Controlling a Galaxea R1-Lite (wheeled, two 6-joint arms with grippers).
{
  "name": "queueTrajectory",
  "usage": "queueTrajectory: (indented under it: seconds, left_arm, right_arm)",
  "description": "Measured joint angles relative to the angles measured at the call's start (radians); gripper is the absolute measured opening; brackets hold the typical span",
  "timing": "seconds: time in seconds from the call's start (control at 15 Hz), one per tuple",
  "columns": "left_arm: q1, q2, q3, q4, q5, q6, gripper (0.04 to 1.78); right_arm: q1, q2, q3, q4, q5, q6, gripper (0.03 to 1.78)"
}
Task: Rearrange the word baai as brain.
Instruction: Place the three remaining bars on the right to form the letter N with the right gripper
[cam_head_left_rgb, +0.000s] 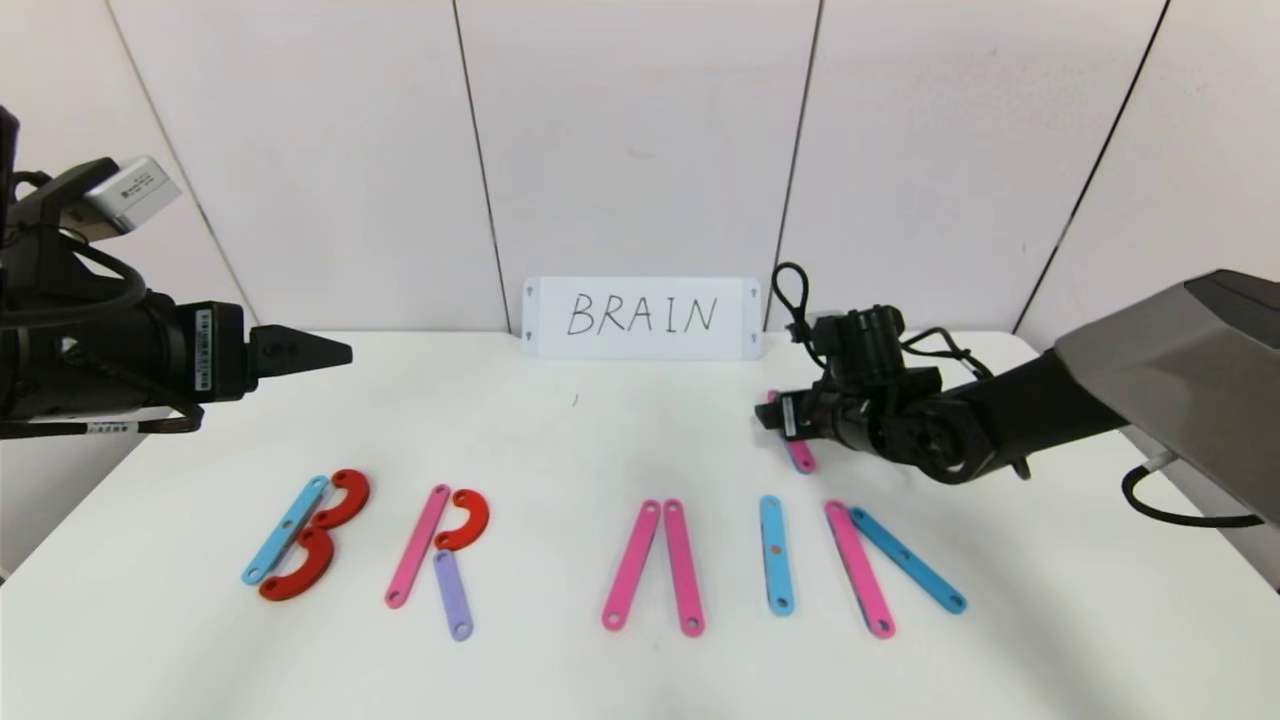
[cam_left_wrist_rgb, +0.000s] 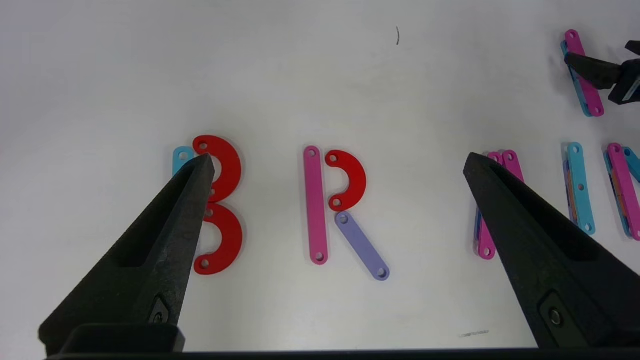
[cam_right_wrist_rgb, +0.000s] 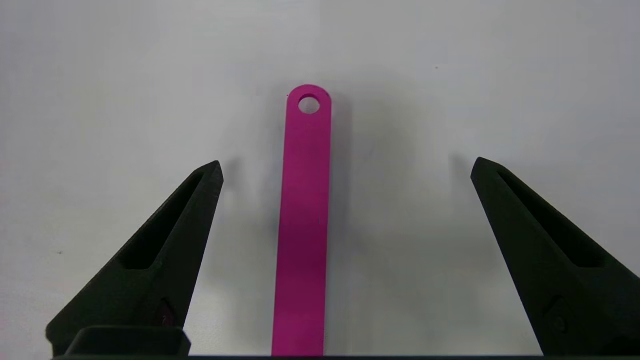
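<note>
The white worktop (cam_head_left_rgb: 620, 440) carries a row of large letters built from flat perforated pieces, with a white card (cam_head_left_rgb: 640, 318) reading "BRAIN" standing at its far edge against the wall. The left pincer (cam_head_left_rgb: 318, 352) hangs high over the far left of the worktop, its jaws spread wide and holding nothing. The right pincer (cam_head_left_rgb: 768, 415) sits low behind the row's right end, jaws wide apart either side of a loose pink strip (cam_right_wrist_rgb: 304, 220) lying flat on the worktop; neither finger touches it. In the row, from the robot's left: a B (cam_head_left_rgb: 308, 535) of one blue strip and two red curves; an R (cam_head_left_rgb: 438, 560) of a pink strip, a red curve and a purple strip; two pink strips (cam_head_left_rgb: 655, 565) meeting at the top, without a crossbar; a single blue strip (cam_head_left_rgb: 775, 553); and a pink and a blue strip (cam_head_left_rgb: 890, 568) joined at the top and splaying apart.
</note>
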Motion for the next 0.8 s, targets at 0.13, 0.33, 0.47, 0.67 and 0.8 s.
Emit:
queueTrajectory:
  seconds: [0.13, 0.33, 0.47, 0.67, 0.8]
  left_arm:
    - [0.000, 0.000, 0.000, 0.000, 0.000, 0.000, 1.74]
    - [0.000, 0.000, -0.001, 0.000, 0.000, 0.000, 1.74]
    - [0.000, 0.000, -0.001, 0.000, 0.000, 0.000, 1.74]
    - [0.000, 0.000, -0.001, 0.000, 0.000, 0.000, 1.74]
    - [0.000, 0.000, -0.001, 0.000, 0.000, 0.000, 1.74]
  right_arm:
    - [0.012, 0.011, 0.002, 0.000, 0.000, 0.002, 1.73]
    - [0.024, 0.024, 0.004, -0.001, -0.001, 0.019, 1.73]
    - [0.024, 0.030, 0.003, -0.003, -0.003, 0.019, 1.72]
    - [0.023, 0.035, 0.003, -0.006, -0.003, 0.020, 1.55]
    - [0.019, 0.037, 0.003, -0.007, -0.004, 0.021, 1.31]
